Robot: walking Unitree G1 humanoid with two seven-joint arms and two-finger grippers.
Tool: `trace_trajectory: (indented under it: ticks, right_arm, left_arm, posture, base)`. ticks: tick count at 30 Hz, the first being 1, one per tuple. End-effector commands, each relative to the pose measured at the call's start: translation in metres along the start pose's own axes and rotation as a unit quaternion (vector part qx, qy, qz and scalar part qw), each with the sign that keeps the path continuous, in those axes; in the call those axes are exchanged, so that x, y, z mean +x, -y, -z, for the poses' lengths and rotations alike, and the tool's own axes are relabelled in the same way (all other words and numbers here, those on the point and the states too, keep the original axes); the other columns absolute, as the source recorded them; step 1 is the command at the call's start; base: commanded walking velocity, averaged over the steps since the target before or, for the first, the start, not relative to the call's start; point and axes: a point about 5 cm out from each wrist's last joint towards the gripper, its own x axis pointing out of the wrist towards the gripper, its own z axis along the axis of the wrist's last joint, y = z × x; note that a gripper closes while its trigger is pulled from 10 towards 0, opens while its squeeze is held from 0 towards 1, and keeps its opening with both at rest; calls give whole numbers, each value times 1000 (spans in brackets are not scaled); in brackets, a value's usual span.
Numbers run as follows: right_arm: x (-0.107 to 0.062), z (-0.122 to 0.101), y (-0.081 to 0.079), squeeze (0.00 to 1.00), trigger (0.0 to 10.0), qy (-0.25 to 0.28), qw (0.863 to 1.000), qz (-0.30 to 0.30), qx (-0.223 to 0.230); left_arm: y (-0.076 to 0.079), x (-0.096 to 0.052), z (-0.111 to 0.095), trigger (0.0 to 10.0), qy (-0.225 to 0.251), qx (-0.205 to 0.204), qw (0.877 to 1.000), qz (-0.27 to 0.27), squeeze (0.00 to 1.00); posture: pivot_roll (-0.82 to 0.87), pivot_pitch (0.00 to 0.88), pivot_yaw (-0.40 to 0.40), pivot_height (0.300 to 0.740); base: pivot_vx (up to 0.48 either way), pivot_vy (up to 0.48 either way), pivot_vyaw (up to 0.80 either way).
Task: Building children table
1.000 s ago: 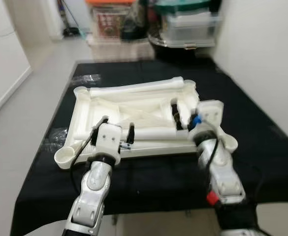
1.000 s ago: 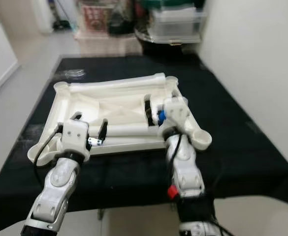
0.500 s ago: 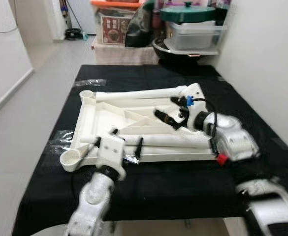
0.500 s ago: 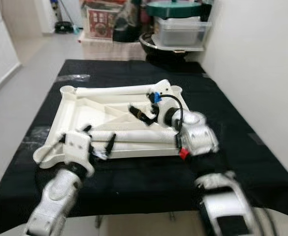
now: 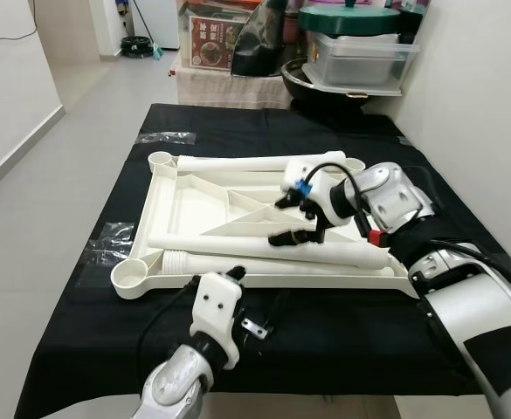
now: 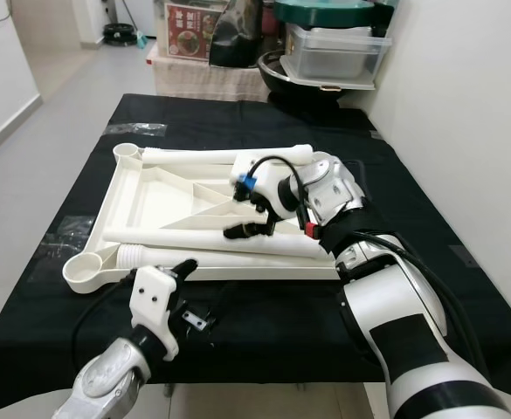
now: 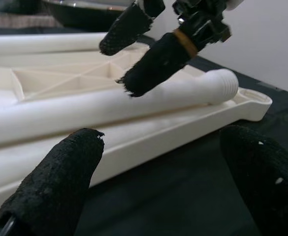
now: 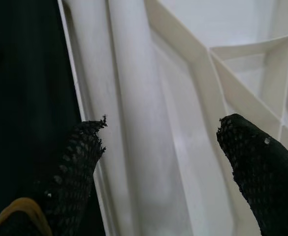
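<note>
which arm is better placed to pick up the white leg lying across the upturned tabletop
Right, probably. The right gripper hangs open directly over the white table leg on the upturned tabletop. The left gripper, also open, sits off the tabletop's near edge over the black cloth.

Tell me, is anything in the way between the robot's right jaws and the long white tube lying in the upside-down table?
Nothing visible. The right gripper hangs open just above the long white plastic leg tube, which lies in the upturned white plastic tabletop.
</note>
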Motion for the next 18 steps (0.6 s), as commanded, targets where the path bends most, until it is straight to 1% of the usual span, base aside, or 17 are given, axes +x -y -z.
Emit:
trace_trajectory:
  ticks: [1,6,7,9,10,11,13,15,16,18]
  right_arm:
    - [-4,-1,2,0,10000,-18,1000,-15,-4]
    - [-4,4,3,0,10000,-40,999,-15,5]
    - [-3,6,4,0,10000,-55,998,-8,8]
    - [-3,6,4,0,10000,-55,998,-8,8]
    - [-2,10,5,0,10000,-72,997,5,4]
    - [-2,10,5,0,10000,-72,997,5,4]
    - [0,20,5,0,10000,-113,993,18,-6]
    - [1,21,4,0,10000,-119,993,16,-7]
    - [2,22,5,0,10000,-129,991,26,-7]
    - [3,23,6,0,10000,-138,990,38,-11]
  left_arm:
    - [5,-4,-2,10000,-5,-3,1000,14,0]
    - [7,-9,-2,10000,-11,-6,1000,19,0]
    - [9,-12,-2,10000,-13,-7,1000,22,0]
    - [9,-12,-2,10000,-13,-7,1000,22,0]
    - [12,-14,-3,10000,-15,-10,999,27,0]
    - [12,-14,-3,10000,-15,-10,999,27,0]
    - [15,-19,-3,10000,-21,-11,999,31,0]
    - [16,-19,-3,10000,-23,-11,999,30,0]
    - [16,-21,-4,10000,-23,-18,999,27,0]
    - [17,-22,-4,10000,-23,-18,999,25,0]
  posture:
    - [44,0,-130,740]
    - [46,13,-127,740]
    - [43,23,-125,740]
    - [43,23,-125,740]
    - [41,28,-127,740]
    - [41,28,-127,740]
    - [44,38,-141,740]
    - [44,38,-141,740]
    - [39,39,-145,740]
    - [39,44,-149,740]
  base:
    - [0,0,0]
    - [0,0,0]
    - [0,0,0]
    - [0,0,0]
    - [0,0,0]
    - [0,0,0]
    - [0,0,0]
    - [0,0,0]
    - [0,0,0]
    - [0,0,0]
